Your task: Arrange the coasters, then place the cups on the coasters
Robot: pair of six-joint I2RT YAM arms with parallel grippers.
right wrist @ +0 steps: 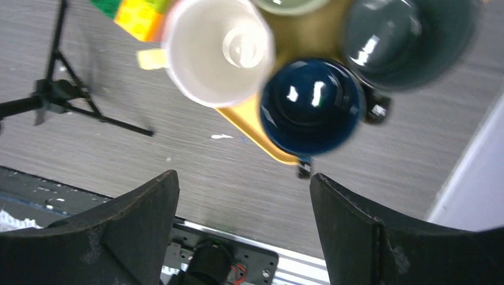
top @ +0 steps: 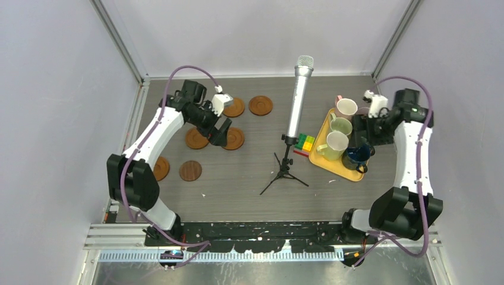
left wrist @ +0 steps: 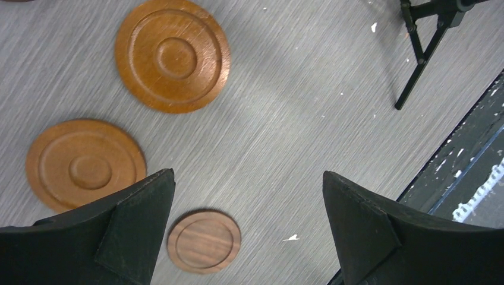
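Six coasters lie on the left half of the table: two at the back (top: 233,107) (top: 260,105), two in the middle (top: 196,138) (top: 233,139), and two nearer, one orange-brown (top: 160,168) and one darker brown (top: 191,170). My left gripper (top: 219,130) hangs open above the middle pair. Its wrist view shows empty jaws (left wrist: 248,178) over bare table, with the dark coaster (left wrist: 204,241) and two orange ones (left wrist: 172,55) (left wrist: 85,164) below. The cups stand on a yellow tray (top: 333,164): pink (top: 346,107), pale green (top: 340,124), cream (top: 334,145), dark blue (top: 356,156). My right gripper (top: 362,127) is open above them, holding nothing (right wrist: 243,178).
A silver microphone (top: 299,98) on a black tripod (top: 284,172) stands mid-table, between coasters and tray. A coloured cube (top: 305,143) lies against the tray's left edge. In the right wrist view a dark grey-green cup (right wrist: 410,38) sits beside the blue cup (right wrist: 312,105) and the cream cup (right wrist: 219,50).
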